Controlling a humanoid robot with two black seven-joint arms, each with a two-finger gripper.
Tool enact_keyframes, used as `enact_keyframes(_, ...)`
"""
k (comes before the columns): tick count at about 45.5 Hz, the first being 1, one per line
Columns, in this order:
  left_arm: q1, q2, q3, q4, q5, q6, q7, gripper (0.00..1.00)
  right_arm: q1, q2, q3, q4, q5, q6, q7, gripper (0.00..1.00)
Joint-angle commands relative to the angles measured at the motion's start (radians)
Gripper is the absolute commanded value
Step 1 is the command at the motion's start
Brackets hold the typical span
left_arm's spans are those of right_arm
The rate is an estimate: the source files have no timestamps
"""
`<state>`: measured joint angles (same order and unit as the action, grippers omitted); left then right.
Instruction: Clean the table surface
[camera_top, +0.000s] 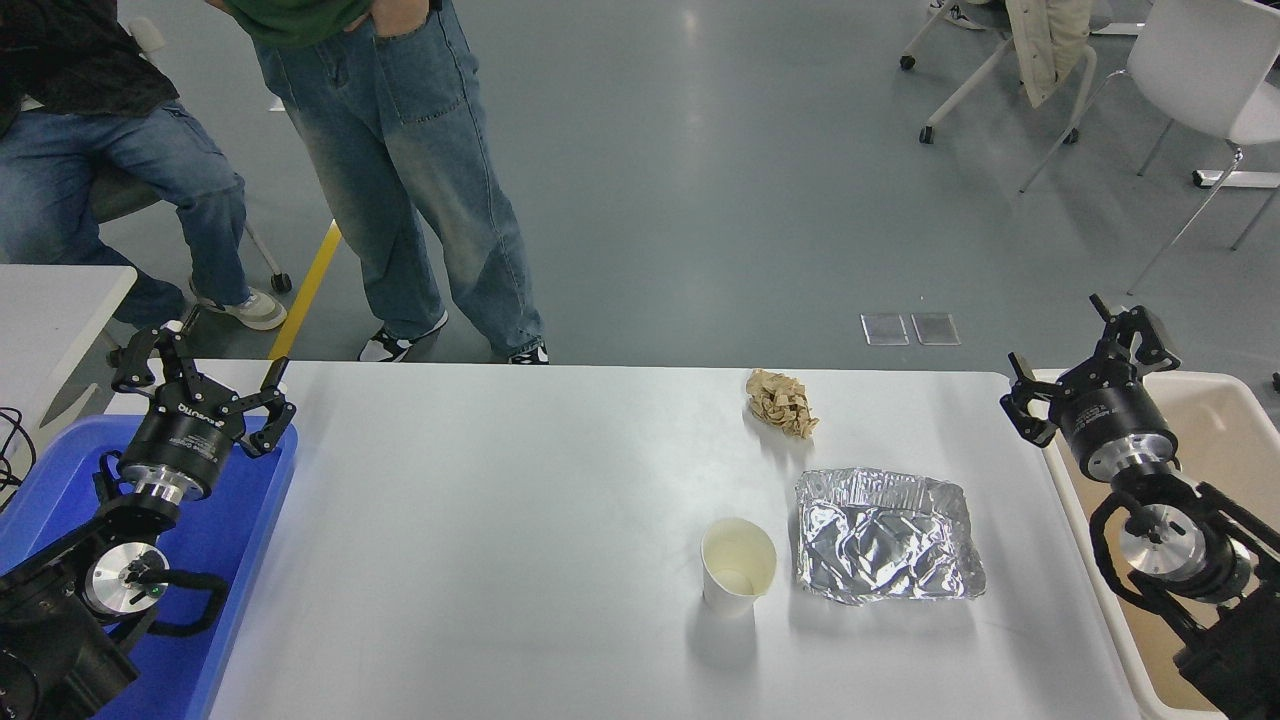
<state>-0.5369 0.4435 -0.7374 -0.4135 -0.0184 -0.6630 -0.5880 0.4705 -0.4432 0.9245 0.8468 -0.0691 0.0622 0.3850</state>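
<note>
The right gripper (1083, 362) is held with fingers spread at the table's (480, 520) right edge, above a beige bin (1225, 440). To its left, a crumpled brown paper (782, 402) lies near the far edge; nearer, a foil tray (885, 536) and just left of it an upright paper cup (738, 565), seemingly empty, are seen. The left gripper (200, 385), also spread, is parked over a blue bin (235, 530). Two people (400, 170) are seen beyond the table.

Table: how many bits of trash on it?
3: crumpled brown paper at the far edge, foil tray nearer on the right, paper cup just left of the tray. None hidden.
</note>
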Motion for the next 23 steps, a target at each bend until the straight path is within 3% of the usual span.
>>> enact_keyframes(1, 0.0, 0.001, 0.0, 0.001, 0.0, 0.0, 0.0, 1.0, 0.0, 0.001, 0.0, 0.003, 0.0, 0.001, 0.0, 1.0)
enact_keyframes(23, 0.0, 0.0, 0.0, -0.001, 0.0, 0.0, 0.0, 1.0, -0.001, 0.026, 0.004, -0.009, 0.002, -0.001, 0.002, 1.0)
